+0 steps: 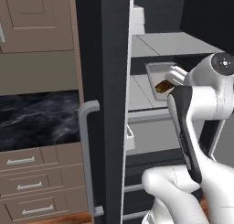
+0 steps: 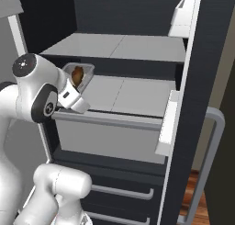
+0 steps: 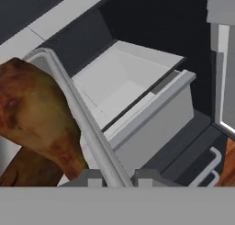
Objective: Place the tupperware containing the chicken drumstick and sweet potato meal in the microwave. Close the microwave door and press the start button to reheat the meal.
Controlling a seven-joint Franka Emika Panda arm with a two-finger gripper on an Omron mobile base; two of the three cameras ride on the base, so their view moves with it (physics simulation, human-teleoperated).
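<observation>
Clear pale plastic runs right between the two grey fingertips in the hand view: the rim of the tupperware [image 3: 75,104] passes into the gap of the gripper [image 3: 117,177], and the jaws are clamped on that thin wall, one tip inside the box and one outside. Just past the tips lies the chicken drumstick [image 3: 36,123], reddish-brown, its fat end up against the wall and a darker brown piece under it, likely the sweet potato.

From the base cameras the tupperware [image 1: 161,79] sits tilted above the middle fridge shelf [image 2: 133,98], at the end of the white arm, well inside the open fridge. I cannot tell whether its far edge touches the shelf or hangs free.

How it will handle, as I judge it: the box is light and fairly stiff, but a pinch on one wall leaves the load hanging off to the side, so it will want to droop and twist about the tips. Smooth plastic is slippery. The drumstick is loose and could roll toward the low side. A hold near the middle of a long wall, kept level and moved slowly, looks safest.

Beyond the box are an open pale drawer [image 3: 124,79] and the fridge door [image 1: 107,104] with its grey handle [image 1: 87,159].
</observation>
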